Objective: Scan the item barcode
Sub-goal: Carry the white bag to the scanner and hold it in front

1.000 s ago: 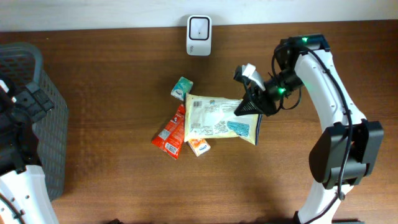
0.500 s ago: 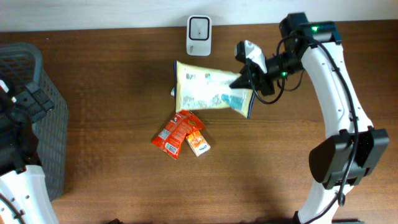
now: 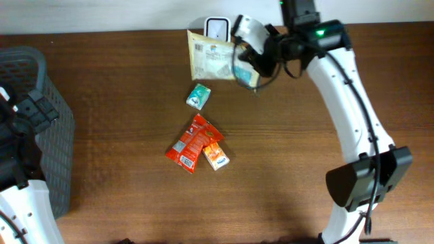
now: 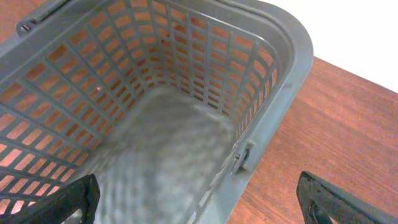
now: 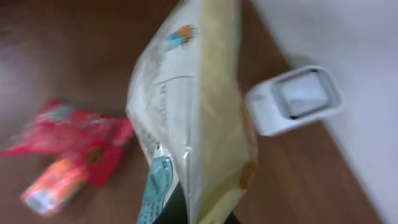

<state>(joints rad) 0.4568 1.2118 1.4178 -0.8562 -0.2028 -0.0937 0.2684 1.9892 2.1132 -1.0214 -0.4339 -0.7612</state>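
While the right pincer (image 3: 252, 61) is clamped on the pale snack bag (image 3: 211, 57), it hangs just before the scanner (image 3: 218, 26), maybe touching; the left pincer (image 4: 199, 202) gapes empty over the grey basket (image 4: 292, 56)

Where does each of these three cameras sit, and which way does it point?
Overhead: fixed above, facing straight down at the table; both arms show, the right tool holding a pale bag by the scanner.
Left wrist: on the left arm, looking down into the basket; its open fingertips show at the bottom corners.
Right wrist: looks along the held bag toward the scanner; its dark finger shows below.
Shared: overhead and right wrist both see bag, scanner and red packets.
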